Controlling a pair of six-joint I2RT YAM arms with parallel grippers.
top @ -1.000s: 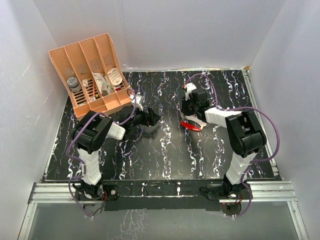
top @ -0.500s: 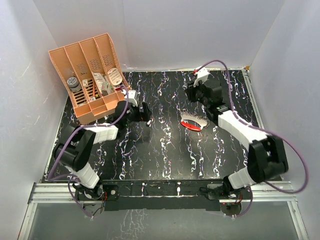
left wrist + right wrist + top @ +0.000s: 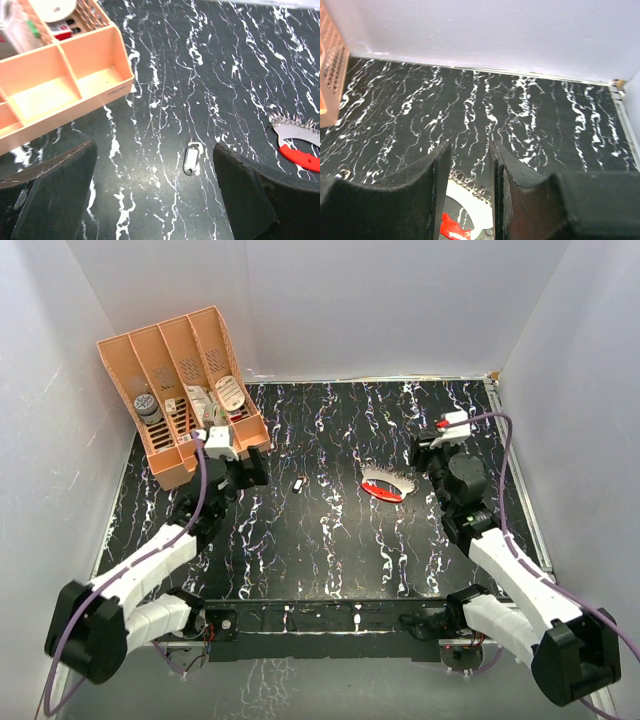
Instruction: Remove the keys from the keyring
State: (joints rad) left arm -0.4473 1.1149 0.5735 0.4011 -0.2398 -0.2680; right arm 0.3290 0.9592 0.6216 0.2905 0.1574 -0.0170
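1. Key (image 3: 299, 483): one tiny dark/silver piece lying flat on the table (image 3: 330, 550), roughly mid-table. Nothing is touching it. In the L wrist view (image 3: 191, 158) it sits alone with bare tabletop all round.
2. Keyring (image 3: 385, 486): red oval tag w/ silvery edge, flat on the table to the right of the key and well apart from it. No link between the two shows in any view.
3. L gripper (image 3: 238, 462): beside the front of the peach organiser (image 3: 185, 370), above the table. Wrist view (image 3: 154, 150) has the jaws spread wide w/ nothing between them.
4. R gripper (image 3: 432, 453): just right of the keyring, not touching it. Wrist view (image 3: 471, 150) shows a narrow gap between the jaws, nothing held. The tag (image 3: 454, 223) shows below, through the gap.
5. Progress (judgement): the visible key is off the ring, so the main step looks done.
6. Left to do: check for more keys. Coil bits at the tag's edge are too small to read, so can't tell.
7. If none remain, task approx. complete.
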